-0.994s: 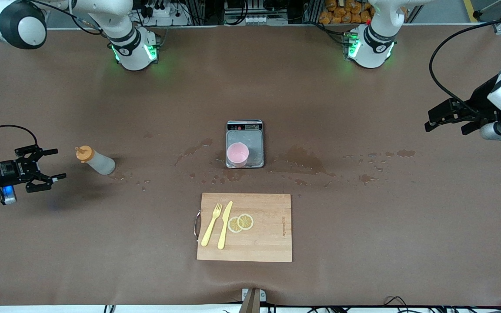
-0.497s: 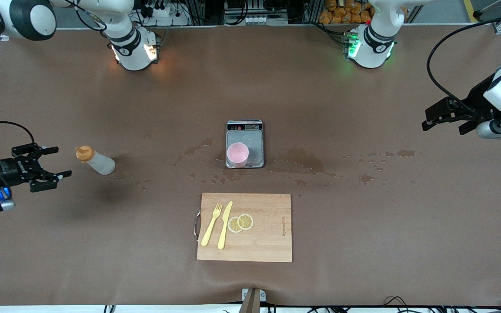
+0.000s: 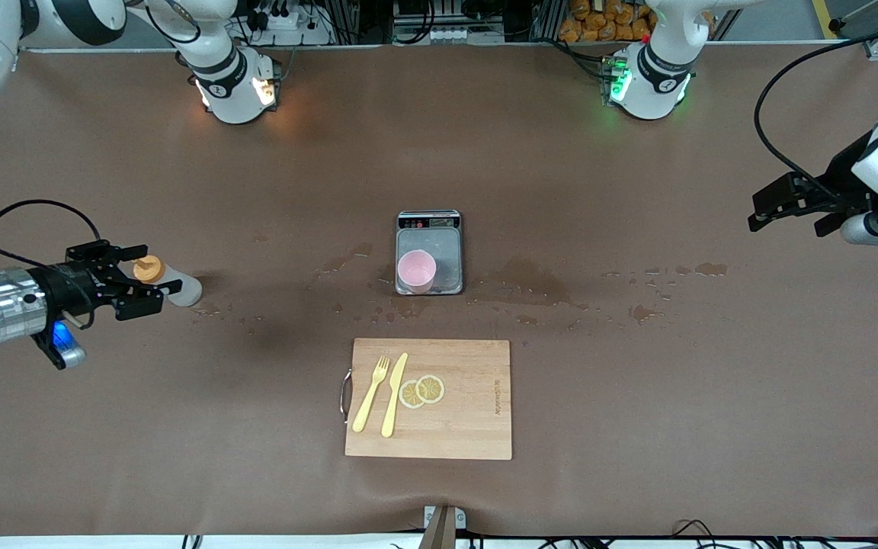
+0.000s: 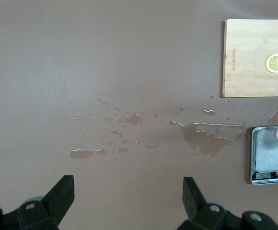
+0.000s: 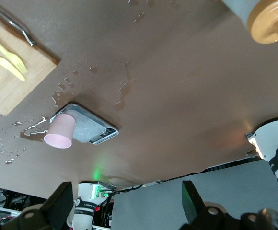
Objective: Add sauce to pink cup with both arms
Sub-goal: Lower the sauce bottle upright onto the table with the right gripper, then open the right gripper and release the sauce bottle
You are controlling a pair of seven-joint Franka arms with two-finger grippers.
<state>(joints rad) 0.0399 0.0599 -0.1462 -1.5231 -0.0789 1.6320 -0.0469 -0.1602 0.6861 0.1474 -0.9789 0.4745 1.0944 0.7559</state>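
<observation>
The right hand [image 3: 148,276] is held fully open and empty, its fingers high above the table, not yet around the orange cap of the sauce [image 3: 167,280] standing on the counter [image 3: 637,427]. The pink cup [image 3: 416,271] is seen well apart, on the scale [image 3: 430,252]. The left hand [image 3: 759,213] is held open, empty, high over the right part of the counter.

Even, fairly bright overhead light fills the scene — the brown table [image 3: 637,427] reads clearly from edge to edge, with no dim corners. Shadows are soft: a blurred dark patch lies on the table under the right gripper [image 3: 134,278], and the sauce [image 3: 168,280] casts a faint one toward the scale. Spilled puddles [image 4: 211,129] catch thin white glints in the left wrist view. The left arm's base [image 3: 648,80] throws a green glow on the table, the right arm's base [image 3: 237,88] an orange one. The front view is sharp; in the right wrist view the nearby bottle cap looks slightly soft.
</observation>
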